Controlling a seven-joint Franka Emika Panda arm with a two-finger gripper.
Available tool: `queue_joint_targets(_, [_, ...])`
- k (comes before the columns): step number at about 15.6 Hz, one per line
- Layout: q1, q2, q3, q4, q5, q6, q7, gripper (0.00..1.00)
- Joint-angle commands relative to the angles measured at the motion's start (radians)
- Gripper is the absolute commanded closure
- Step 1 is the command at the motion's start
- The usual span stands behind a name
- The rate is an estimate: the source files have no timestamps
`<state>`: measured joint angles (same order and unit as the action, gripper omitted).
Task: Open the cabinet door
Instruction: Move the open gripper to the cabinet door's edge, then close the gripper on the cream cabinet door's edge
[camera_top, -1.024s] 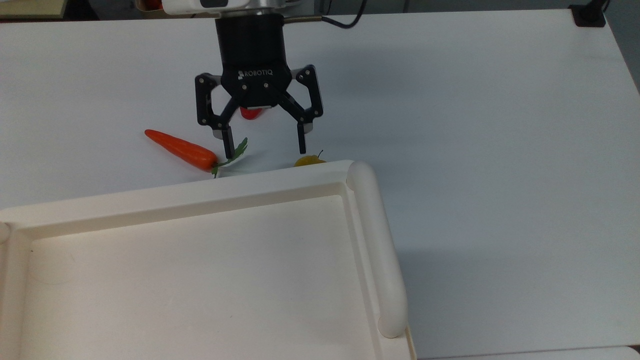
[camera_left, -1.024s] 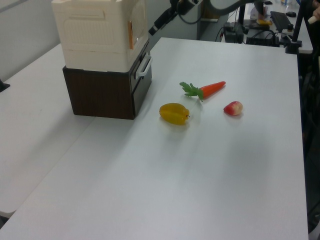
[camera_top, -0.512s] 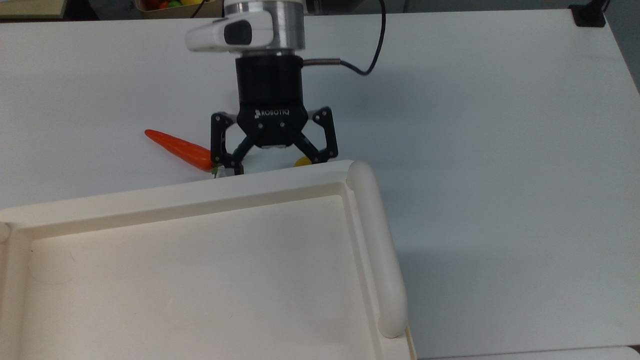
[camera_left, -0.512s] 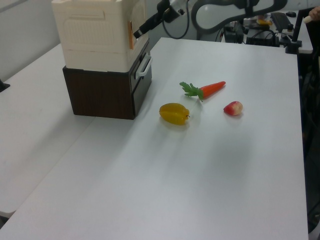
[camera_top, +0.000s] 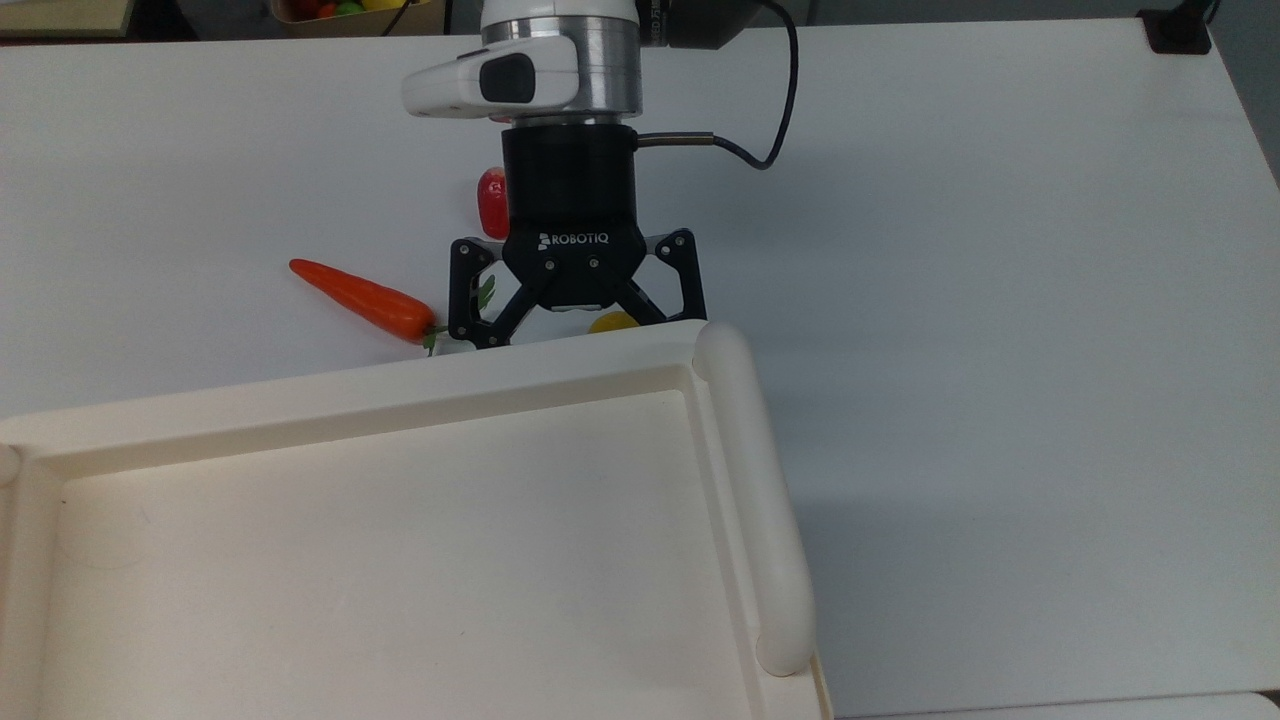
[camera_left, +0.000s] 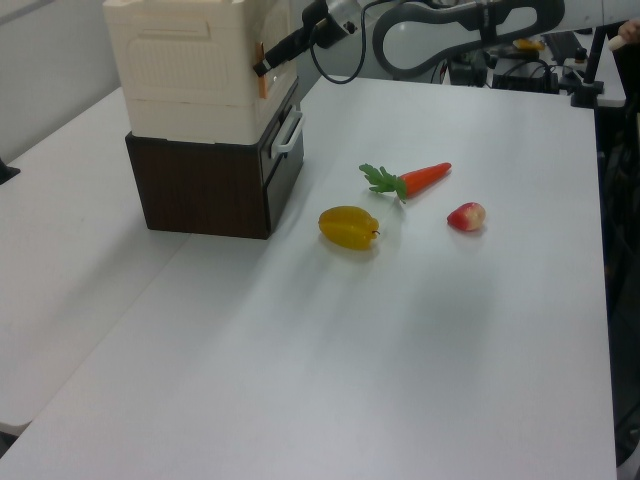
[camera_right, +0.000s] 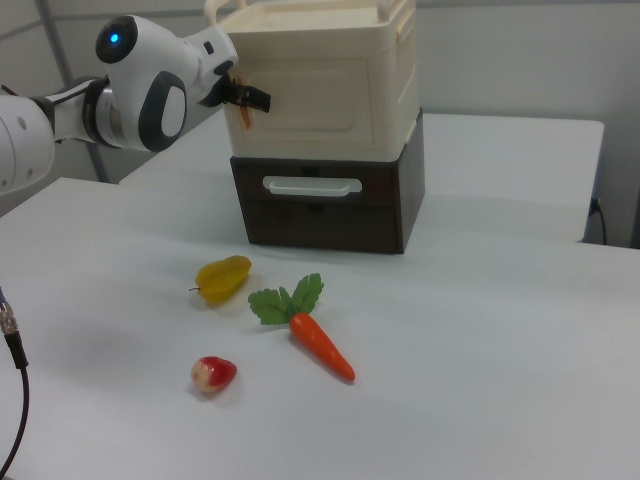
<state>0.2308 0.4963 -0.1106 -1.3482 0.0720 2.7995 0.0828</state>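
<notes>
Spread wide at the front rim of the cabinet (camera_top: 400, 385), with the tips of the tool (camera_top: 575, 328) hidden behind that rim in the top view. Seen in the right view at the orange tab (camera_right: 243, 112) on the side edge of the cabinet door (camera_right: 320, 90), which lies flush; cannot tell whether touching. Near the tool on the tabletop (camera_top: 1000, 300): carrot (camera_top: 360, 298), yellow fruit (camera_top: 612, 322), red fruit (camera_top: 491, 200).

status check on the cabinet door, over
Gripper at the cabinet door's edge by an orange tab, fingers spread. Door looks shut on the cabinet. Carrot and toy fruits lie clear on the table.
</notes>
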Motion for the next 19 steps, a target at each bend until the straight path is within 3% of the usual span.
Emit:
queue_joint_targets(1, [0.031,0.007,-0.024,0.008,-0.026,0.002,0.034,0.0])
queue_joint_targets(3, [0.03,0.01,-0.023,0.008,-0.05,0.003,0.037,0.0])
queue_joint_targets(4, [0.031,0.011,-0.023,0.008,-0.052,0.006,0.037,0.09])
queue_joint_targets(5, [0.031,0.013,-0.021,0.009,-0.048,0.006,0.041,0.5])
queue_joint_targets(6, [0.031,0.015,-0.023,0.009,-0.051,0.008,0.067,0.61])
queue_joint_targets(9, [0.031,0.016,-0.021,0.008,-0.052,0.02,0.09,0.83])
queue_joint_targets(14, [0.025,0.012,-0.021,0.003,-0.044,0.021,0.104,1.0])
queue_joint_targets(19, [0.031,-0.044,-0.023,-0.067,-0.055,0.005,0.112,1.0])
